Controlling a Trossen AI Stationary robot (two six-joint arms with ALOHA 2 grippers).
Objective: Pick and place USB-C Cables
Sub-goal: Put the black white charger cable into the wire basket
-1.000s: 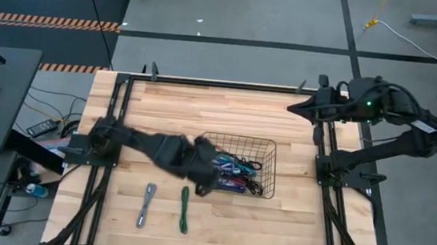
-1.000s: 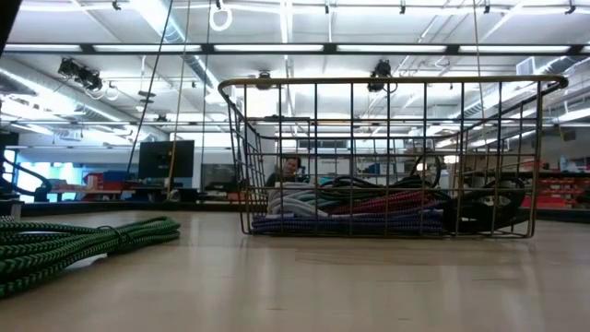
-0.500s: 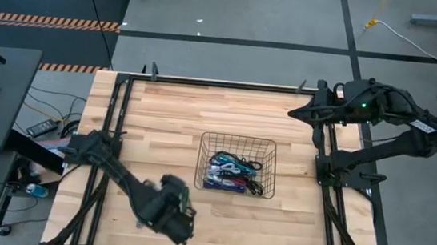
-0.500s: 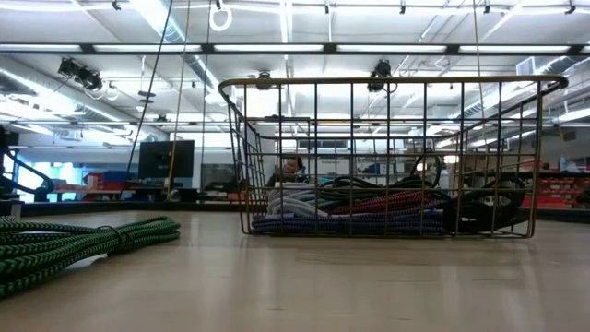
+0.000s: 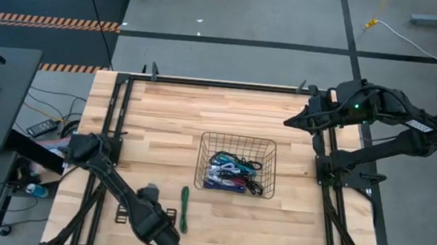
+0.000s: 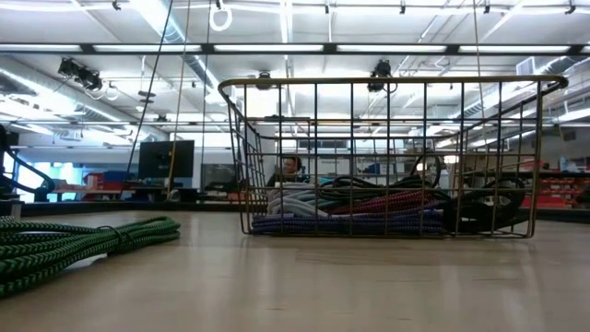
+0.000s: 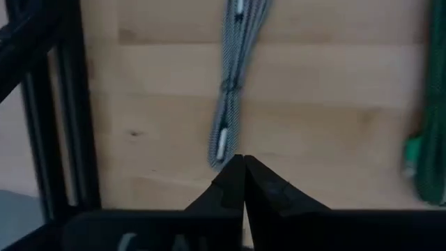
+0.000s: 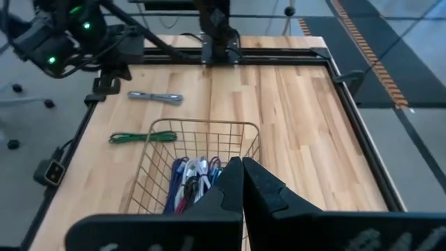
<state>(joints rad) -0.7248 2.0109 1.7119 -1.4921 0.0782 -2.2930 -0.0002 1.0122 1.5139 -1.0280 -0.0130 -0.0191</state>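
A grey-white braided cable [image 7: 233,90] lies stretched out on the table near the left frame. It also shows in the right wrist view [image 8: 155,97]. A green cable [image 5: 183,210] lies beside it, toward the basket [image 7: 425,153] [image 6: 74,244]. Several more coloured cables [image 5: 229,174] lie bundled in the brass-coloured wire basket [image 5: 238,143] [image 8: 195,183]. My left gripper [image 7: 242,164] is shut and hangs just short of the grey cable's near end. In the high view my left arm [image 5: 153,217] hides most of that cable. My right gripper [image 5: 286,123] is shut, in the air over the table's far right part.
The basket [image 6: 387,157] stands near the table's middle. Black frame rails [image 7: 63,111] run along the table's left edge close to the grey cable, and matching rails [image 5: 323,161] run along the right. Bare wood lies across the far half of the table [image 5: 204,109].
My left arm has swung away from the basket's left side toward the table's near-left part and now sits over the grey cable by the near edge. My right gripper has drifted a little toward the near edge. The cables and basket have stayed put.
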